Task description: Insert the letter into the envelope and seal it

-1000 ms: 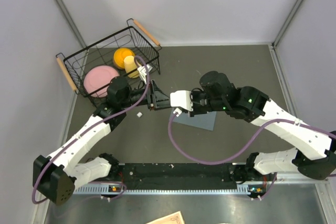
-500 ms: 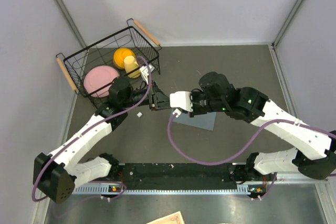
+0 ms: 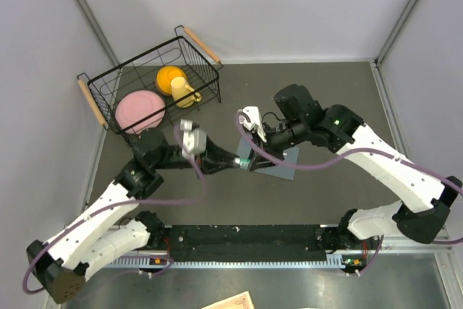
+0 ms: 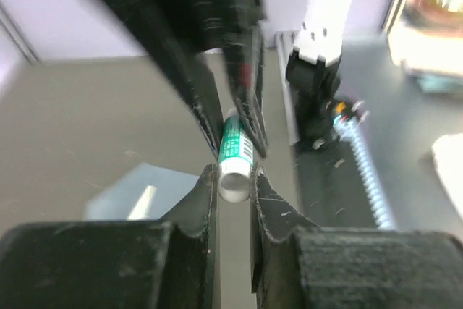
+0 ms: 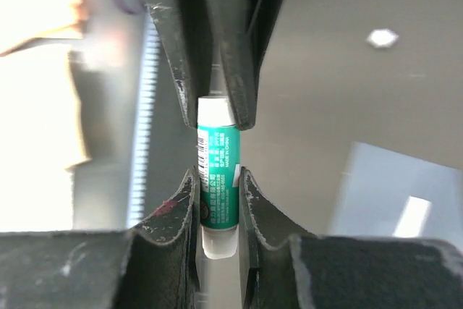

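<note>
A white-and-green glue stick hangs between both grippers above the table. My left gripper is shut on its white end. My right gripper is shut on the green body, and the left fingers face it. The blue-grey envelope lies flat just right of the grippers. It also shows in the left wrist view and in the right wrist view. No letter shows on the table.
A black wire basket at the back left holds a pink plate and yellow items. A small white bit lies on the table. A tan sheet corner shows beyond the front rail.
Both grippers moved with the glue stick a little toward the front rail, to the envelope's left edge. The left arm swung lower across the table and both wrists rolled.
</note>
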Controlling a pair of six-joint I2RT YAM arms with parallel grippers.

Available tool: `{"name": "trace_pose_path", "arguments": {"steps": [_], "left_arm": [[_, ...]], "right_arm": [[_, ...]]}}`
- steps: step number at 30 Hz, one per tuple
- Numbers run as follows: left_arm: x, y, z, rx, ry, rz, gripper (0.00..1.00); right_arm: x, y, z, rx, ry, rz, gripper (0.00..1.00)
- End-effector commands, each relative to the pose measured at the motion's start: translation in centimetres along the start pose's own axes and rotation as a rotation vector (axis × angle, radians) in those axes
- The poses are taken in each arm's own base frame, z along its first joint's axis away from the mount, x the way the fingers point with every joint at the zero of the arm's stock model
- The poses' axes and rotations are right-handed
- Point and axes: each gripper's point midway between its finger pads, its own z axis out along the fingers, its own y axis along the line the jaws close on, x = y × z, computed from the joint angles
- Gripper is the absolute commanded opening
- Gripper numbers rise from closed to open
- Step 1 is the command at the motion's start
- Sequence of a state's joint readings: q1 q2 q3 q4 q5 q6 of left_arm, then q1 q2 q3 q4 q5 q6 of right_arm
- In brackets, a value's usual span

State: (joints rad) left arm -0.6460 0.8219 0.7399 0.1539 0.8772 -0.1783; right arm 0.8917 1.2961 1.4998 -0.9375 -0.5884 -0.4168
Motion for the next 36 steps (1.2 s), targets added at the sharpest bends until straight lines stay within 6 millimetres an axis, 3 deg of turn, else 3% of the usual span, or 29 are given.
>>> {"name": "trace_pose_path", "arguments": {"steps": [1,3,4,7,10,12,15,17,18,19,22,23,24,26,27,28,29,30,31,33,34,36], "left_arm": [[0.2,-2.9,-0.3,0.244,-0.027,1.049,0.0],[1.4,-2.9,-0.8,0.276,-0.002,1.249,0.0],[1.7,-2.5,-0.7,0.289,-0.012,1.48,0.0],[2.5,-1.8,-0.7,0.286,-0.024,1.882,0.0],[1.8,-1.4,-0.4,0.203,-0.079,2.227,0.0],[1.1,-1.4,-0.1,0.139,-0.13,2.368,0.0],[0.2,-1.9,0.1,0.11,-0.189,2.438,0.0],[-0.5,-2.5,-0.1,0.105,-0.222,2.389,0.23],[-0.8,-2.7,-0.3,0.104,-0.228,2.348,0.36],[-0.7,-3.0,-0.8,0.118,-0.213,2.223,0.56],[-1.2,-3.5,-2.3,0.13,-0.132,1.926,0.75],[0.8,-2.9,-2.6,0.174,-0.035,1.756,0.8],[-0.7,-2.7,-3.2,0.129,0.003,1.682,0.81],[0.1,-1.6,-3.7,0.061,0.096,1.313,0.81],[-1.2,-0.5,-4.1,-0.025,0.129,1.197,0.81],[-0.3,-0.2,-3.8,-0.049,0.149,0.923,0.8],[-0.4,0.5,-4.1,-0.087,0.165,0.787,0.8],[-1.4,0.4,-4.2,-0.095,0.147,0.67,0.79],[-0.9,-0.4,-3.5,-0.045,0.126,0.395,0.79],[-3.2,1.3,-3.5,-0.096,0.034,0.197,0.76],[-3.1,1.0,-3.0,-0.072,0.013,-0.078,0.76],[-5.1,1.3,-2.5,-0.065,-0.08,-0.257,0.73]], "right_arm": [[-1.9,6.0,1.1,-0.441,-0.075,0.304,0.0],[-1.9,7.9,0.9,-0.59,-0.074,0.403,0.0],[-1.8,8.2,0.9,-0.624,-0.071,0.433,0.0],[-1.5,9.2,0.8,-0.711,-0.059,0.505,0.0],[-1.2,9.5,0.7,-0.75,-0.061,0.555,0.0],[-1.2,9.6,0.4,-0.776,-0.062,0.603,0.0],[-1.3,9.4,0.2,-0.777,-0.068,0.624,0.0],[-1.5,9.1,0.1,-0.749,-0.08,0.607,0.0],[-1.7,8.7,-0.3,-0.725,-0.094,0.597,0.0],[-1.8,8.3,-0.4,-0.702,-0.105,0.586,0.0],[-2.3,6.0,-1.2,-0.573,-0.155,0.535,0.0],[-2.4,4.6,-1.2,-0.48,-0.167,0.502,0.0],[-2.4,3.7,-1.4,-0.415,-0.182,0.452,0.0],[-2.6,1.4,-2.5,-0.22,-0.205,0.316,0.0],[-2.6,0.7,-2.9,-0.157,-0.21,0.262,0.0],[-2.8,0.2,-3.5,-0.098,-0.221,0.169,0.0],[-2.4,-1.0,-3.8,-0.011,-0.203,0.135,0.0],[-2.3,-1.6,-4.0,0.033,-0.197,0.105,0.0],[-2.2,-2.3,-4.2,0.069,-0.19,0.055,0.0],[-2.0,-3.4,-4.8,0.15,-0.171,0.009,0.0],[-2.1,-3.7,-5.0,0.172,-0.165,-0.037,0.0],[-1.9,-4.2,-5.0,0.235,-0.129,-0.096,0.0]]}}
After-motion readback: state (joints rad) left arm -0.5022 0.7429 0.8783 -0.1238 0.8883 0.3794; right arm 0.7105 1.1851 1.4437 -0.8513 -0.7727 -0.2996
